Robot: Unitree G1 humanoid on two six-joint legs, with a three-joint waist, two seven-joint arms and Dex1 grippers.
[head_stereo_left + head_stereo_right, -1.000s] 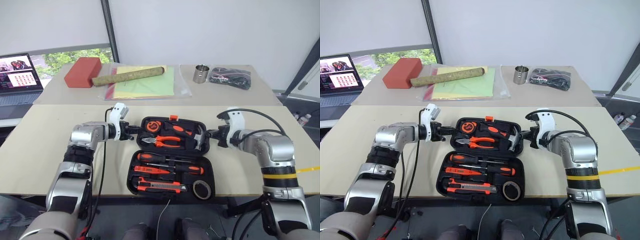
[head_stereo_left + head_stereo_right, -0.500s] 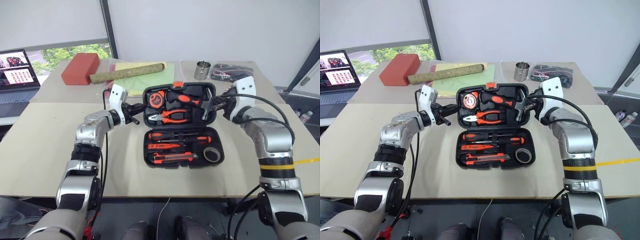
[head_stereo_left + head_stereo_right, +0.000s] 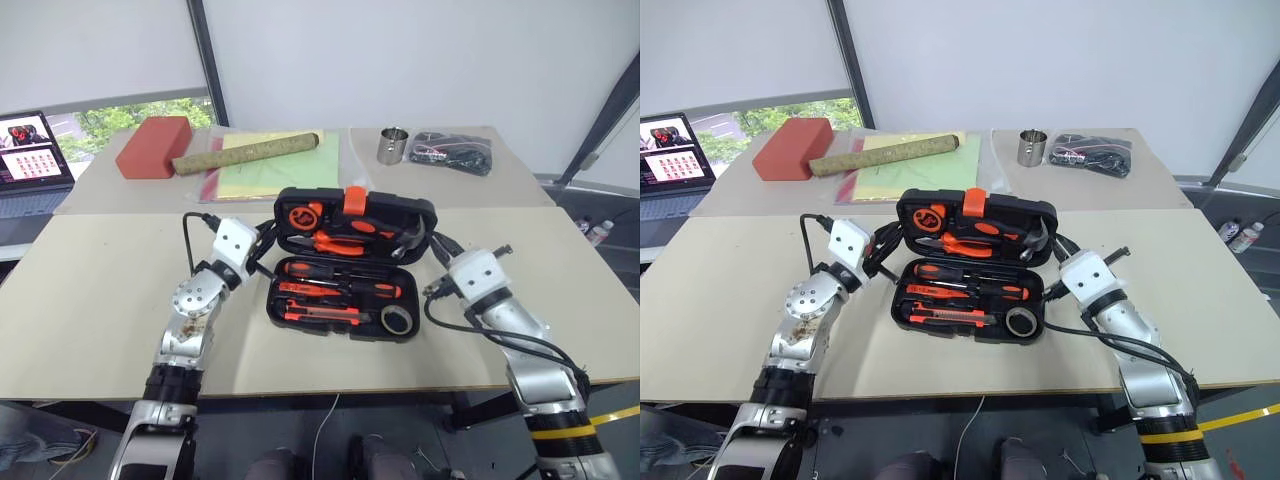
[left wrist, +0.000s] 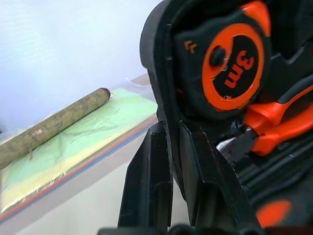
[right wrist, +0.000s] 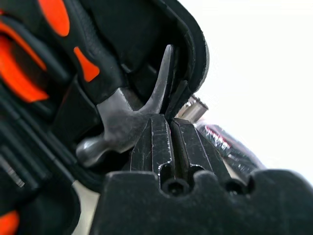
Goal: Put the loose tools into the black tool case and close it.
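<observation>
1. The black tool case lies open near the front of the tan table. Its lid is raised and tilted toward the base, roughly halfway shut.
2. The base holds two screwdrivers, a small orange tester screwdriver, a utility knife and a grey tape roll, each lying in its own recess.
3. The lid carries an orange tape measure, orange-handled pliers and a hammer. An orange latch sits on the lid's upper edge.
4. The left gripper meets the left edge of the lid. In the left wrist view its two black fingers stand a narrow slot apart, with the lid's rim between them, so it pinches the rim.
5. The right gripper is at the lid's right edge, just beside the hammer's claw. In the right wrist view its fingers are almost together with only a thin gap. The rim appears to run down to that gap, but whether it is clamped there cannot be told.
6. On the far table stand a red block, a mottled roll on coloured sheets, a metal cup and a black bag of cables. A laptop is at the far left.
</observation>
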